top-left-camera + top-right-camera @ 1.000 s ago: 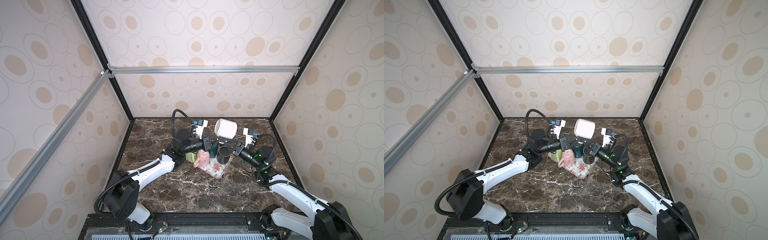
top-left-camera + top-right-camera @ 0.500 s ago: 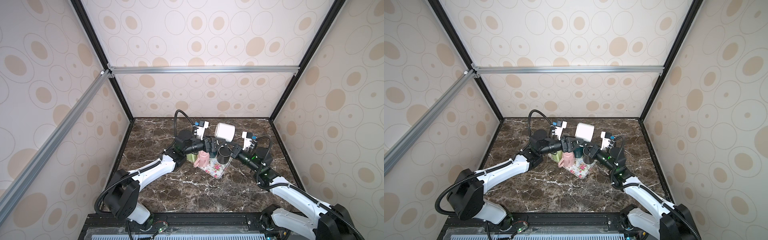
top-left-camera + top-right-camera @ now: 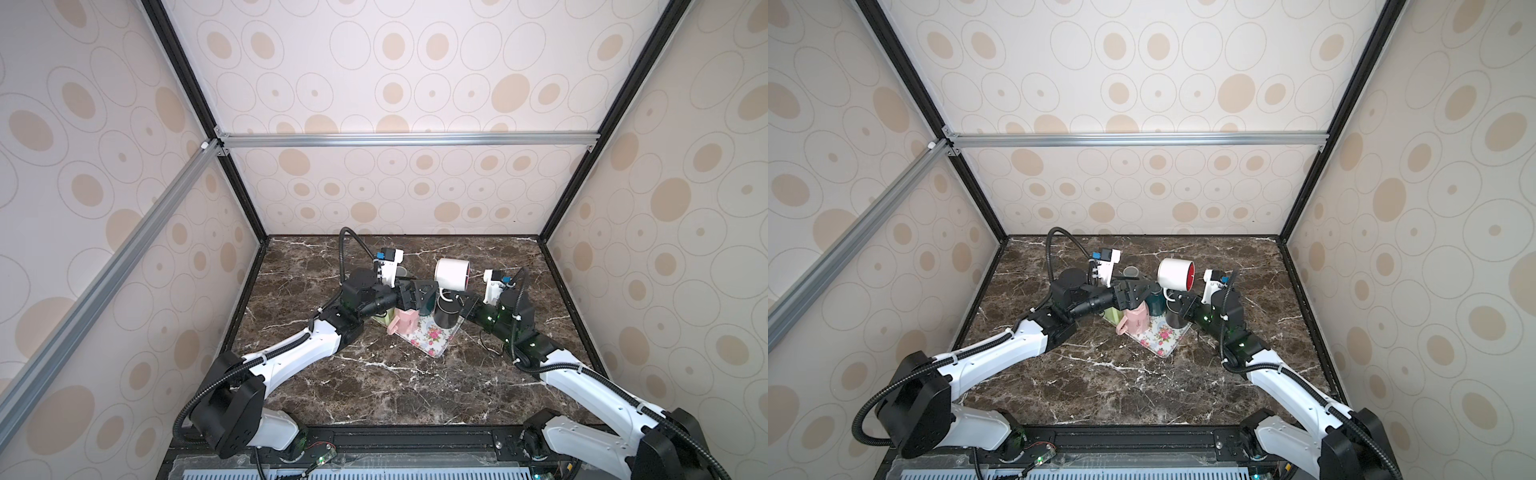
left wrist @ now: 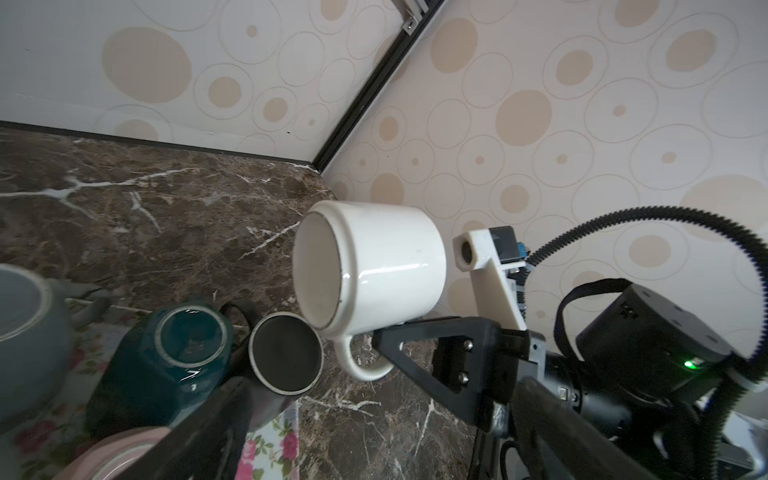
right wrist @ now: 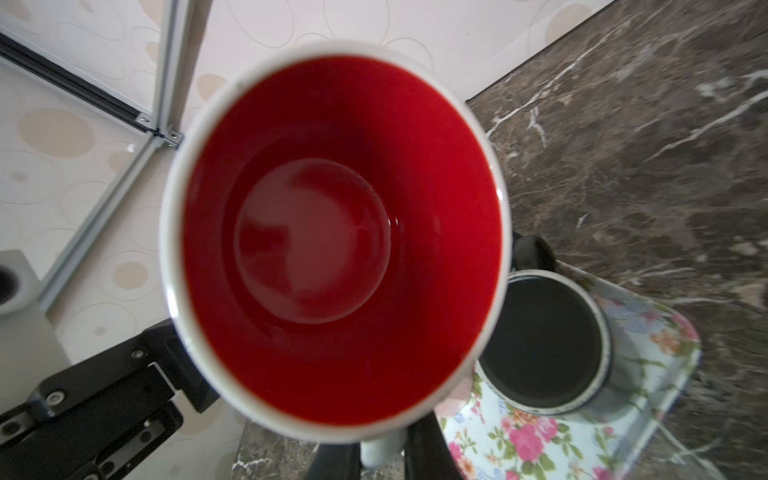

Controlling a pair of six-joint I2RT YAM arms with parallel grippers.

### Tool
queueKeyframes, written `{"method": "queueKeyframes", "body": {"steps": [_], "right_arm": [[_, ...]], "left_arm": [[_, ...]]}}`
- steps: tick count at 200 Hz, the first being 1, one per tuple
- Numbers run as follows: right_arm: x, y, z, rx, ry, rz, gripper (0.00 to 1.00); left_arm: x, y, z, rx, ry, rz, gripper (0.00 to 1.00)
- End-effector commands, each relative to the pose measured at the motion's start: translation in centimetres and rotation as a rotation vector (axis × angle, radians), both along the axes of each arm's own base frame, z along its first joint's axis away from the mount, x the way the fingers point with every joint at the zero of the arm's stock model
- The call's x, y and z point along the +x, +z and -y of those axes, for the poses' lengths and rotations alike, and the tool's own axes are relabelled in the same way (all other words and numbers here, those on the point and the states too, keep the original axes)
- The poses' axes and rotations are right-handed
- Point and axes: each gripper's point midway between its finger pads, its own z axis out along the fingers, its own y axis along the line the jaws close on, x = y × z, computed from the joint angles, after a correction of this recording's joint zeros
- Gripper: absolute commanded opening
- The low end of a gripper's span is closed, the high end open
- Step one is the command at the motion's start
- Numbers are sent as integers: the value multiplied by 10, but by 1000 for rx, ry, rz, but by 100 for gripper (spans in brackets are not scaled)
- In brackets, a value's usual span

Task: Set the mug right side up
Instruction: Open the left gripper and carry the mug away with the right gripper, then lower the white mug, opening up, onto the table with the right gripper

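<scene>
so the white mug (image 3: 451, 274) with the red inside is up in the air on its side, above the far corner of the flowery tray (image 3: 428, 338); its mouth faces the right arm, its base faces the left one; you can see the base clearly in the left wrist view (image 4: 365, 270) and straight down into the red in the right wrist view (image 5: 332, 232)

right gripper (image 4: 384, 347) is clamped on the mug's handle, which hangs off the underside; the left gripper (image 3: 417, 293) sits just beside the mug with its jaws spread wide apart, not touching it as far as I can tell

on the tray: a black mug (image 4: 286, 359) right under the white one, a teal mug (image 4: 174, 361) touching it, both bottom-up; a pink mug (image 3: 1136, 319) nearer the left arm; a grey mug (image 4: 25, 332) at the edge of the left wrist view; all this on a dark marble table (image 3: 374, 386)
</scene>
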Motion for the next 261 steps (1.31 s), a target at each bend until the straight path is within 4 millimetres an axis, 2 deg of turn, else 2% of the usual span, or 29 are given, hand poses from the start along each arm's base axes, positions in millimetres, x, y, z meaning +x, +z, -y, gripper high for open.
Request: {"method": "queueKeyframes", "body": {"steps": [1,24,73,130,151,197,226,261], "right_arm": [[5,38,17,-85,-76,87,0],[7,32,35,-185,-152,37,0],[4,10,96,-556,-370,-156,0],[2,-11,137,-914,-482,-328,0],[6,-22,139,-969,-486,-369,0],[21,-60,128,-978,-452,-434,0],[31,-76,132,-1036,-474,-465,0],[45,-99,125,-992,-446,-498,0]], "left_arm": [[5,3,-21,21,97,55,98],[7,-9,-34,69,153,59,98],[4,-30,-48,112,206,62,98],[-2,-51,-59,133,235,60,98],[-3,-53,-59,130,231,62,98],[-3,-56,-63,164,238,80,98],[-4,-55,-66,184,249,90,98],[-5,-55,-71,197,267,94,98]]}}
